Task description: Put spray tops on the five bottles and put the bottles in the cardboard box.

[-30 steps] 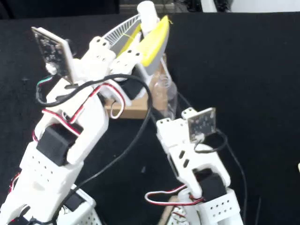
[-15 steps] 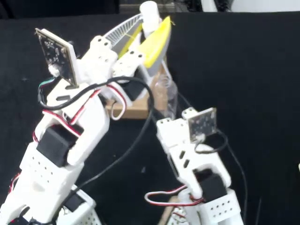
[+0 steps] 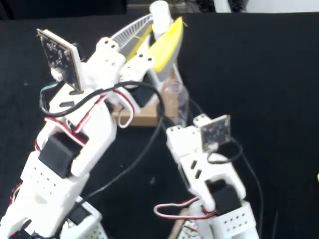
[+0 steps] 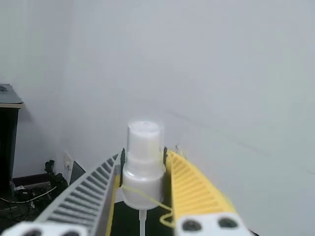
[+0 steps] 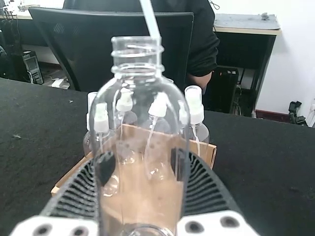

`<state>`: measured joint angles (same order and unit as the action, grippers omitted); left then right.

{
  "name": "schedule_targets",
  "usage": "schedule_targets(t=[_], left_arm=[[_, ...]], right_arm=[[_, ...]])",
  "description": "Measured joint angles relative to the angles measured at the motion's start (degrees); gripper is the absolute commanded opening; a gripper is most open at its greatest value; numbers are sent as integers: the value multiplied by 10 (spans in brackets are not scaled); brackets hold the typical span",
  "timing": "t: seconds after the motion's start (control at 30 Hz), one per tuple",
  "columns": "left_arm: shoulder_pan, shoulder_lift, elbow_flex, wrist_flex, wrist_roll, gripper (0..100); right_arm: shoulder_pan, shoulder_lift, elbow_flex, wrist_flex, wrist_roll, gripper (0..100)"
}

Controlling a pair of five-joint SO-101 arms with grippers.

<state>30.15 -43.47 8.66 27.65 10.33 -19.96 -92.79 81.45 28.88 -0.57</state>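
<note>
Cardboard box [image 5: 209,153] with four capped bottles [image 5: 196,129]; one open bottle [image 5: 138,98].

No legible text, label, number or sign: none readable on bottle [image 5: 140,123], spray top [image 4: 143,157], cardboard box [image 5: 66,180].

Between left fingers [image 4: 189,183]: spray top [image 4: 143,162], above bottle [image 5: 140,147] — itself between right fingers [image 5: 204,189]. Behind bottle: cardboard box [image 5: 69,178] on tabletop [image 5: 34,128], capped bottles [image 5: 195,123] inside.

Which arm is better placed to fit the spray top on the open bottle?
Left. The left gripper holds the spray top, whose tube hangs right at the neck of the bottle that the right gripper holds upright.
</note>
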Motion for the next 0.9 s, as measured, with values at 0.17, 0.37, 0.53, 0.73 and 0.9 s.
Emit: schedule_targets(t=[0.17, 0.37, 0.53, 0.73, 0.9], left_arm=[[1, 0, 0, 0, -1, 30], [1, 1, -16, 0, -3, 30], [1, 1, -36, 0, -4, 30], [1, 1, -28, 0, -4, 30], [0, 1, 13, 0, -4, 30]], right_arm=[[-1, 0, 0, 0, 0, 11], [-1, 0, -1, 0, 0, 11], [-2, 0, -1, 0, 0, 11], [-2, 0, -1, 0, 0, 11], [-2, 0, -1, 0, 0, 11]])
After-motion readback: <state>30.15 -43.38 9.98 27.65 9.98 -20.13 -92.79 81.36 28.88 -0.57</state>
